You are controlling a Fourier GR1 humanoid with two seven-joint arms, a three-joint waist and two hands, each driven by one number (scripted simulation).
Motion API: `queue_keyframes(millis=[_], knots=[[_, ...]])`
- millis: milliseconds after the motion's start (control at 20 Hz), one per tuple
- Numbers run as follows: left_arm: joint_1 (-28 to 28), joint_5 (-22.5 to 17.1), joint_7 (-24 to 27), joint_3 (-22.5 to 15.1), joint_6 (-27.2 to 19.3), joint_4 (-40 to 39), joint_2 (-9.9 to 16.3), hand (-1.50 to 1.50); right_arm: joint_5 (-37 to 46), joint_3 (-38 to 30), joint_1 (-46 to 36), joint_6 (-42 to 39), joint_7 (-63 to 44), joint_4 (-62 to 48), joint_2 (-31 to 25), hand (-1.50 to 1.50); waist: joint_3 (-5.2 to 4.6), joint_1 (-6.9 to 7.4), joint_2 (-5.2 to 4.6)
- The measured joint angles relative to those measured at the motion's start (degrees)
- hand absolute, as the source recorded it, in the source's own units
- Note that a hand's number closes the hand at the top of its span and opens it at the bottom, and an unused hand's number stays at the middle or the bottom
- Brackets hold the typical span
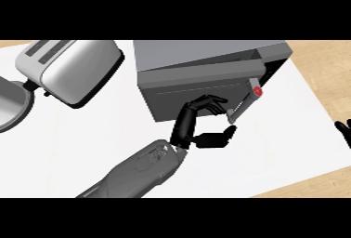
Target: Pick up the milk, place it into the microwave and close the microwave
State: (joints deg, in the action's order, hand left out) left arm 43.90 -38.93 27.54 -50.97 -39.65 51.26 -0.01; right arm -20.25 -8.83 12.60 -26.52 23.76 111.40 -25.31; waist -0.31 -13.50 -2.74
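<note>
We see the white counter top (75, 148) filling most of the view, with wood floor (322, 69) showing past its right edge. The grey microwave (198, 69) sits far centre-right; its door (195, 95) is swung partly open, a clear gap showing along its right edge, red button (257, 91) on the panel just right of the door. The chrome toaster (72, 69) lies tilted at far left, well apart from the microwave. A round grey pan-like thing (10, 104) is cut off by the left edge, just beside the toaster. The left hand (198, 123), on a grey forearm coming up from near centre, has fingers bent against the door front and thumb spread out to the right, gripping nothing. The right hand (343, 130) rests at the right edge; we can't tell its finger state. We can't see the milk anywhere.
</note>
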Motion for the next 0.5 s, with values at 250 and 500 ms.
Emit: queue_keyframes(millis=[250, 500], knots=[[2.0, -3.7, -0.7, 0.6, -3.1, -1.3, 0.0, -1.5, 5.3, -5.2, -4.1, 2.6, 0.4, 1.9, -4.5, 1.5, -0.07, -1.3, -0.21], [1.8, -7.3, 0.7, 0.4, -5.0, 0.0, 0.0, -1.5, 9.3, -8.2, -7.0, 4.4, 0.8, 2.2, -7.4, 1.5, -0.03, -1.61, -0.66]])
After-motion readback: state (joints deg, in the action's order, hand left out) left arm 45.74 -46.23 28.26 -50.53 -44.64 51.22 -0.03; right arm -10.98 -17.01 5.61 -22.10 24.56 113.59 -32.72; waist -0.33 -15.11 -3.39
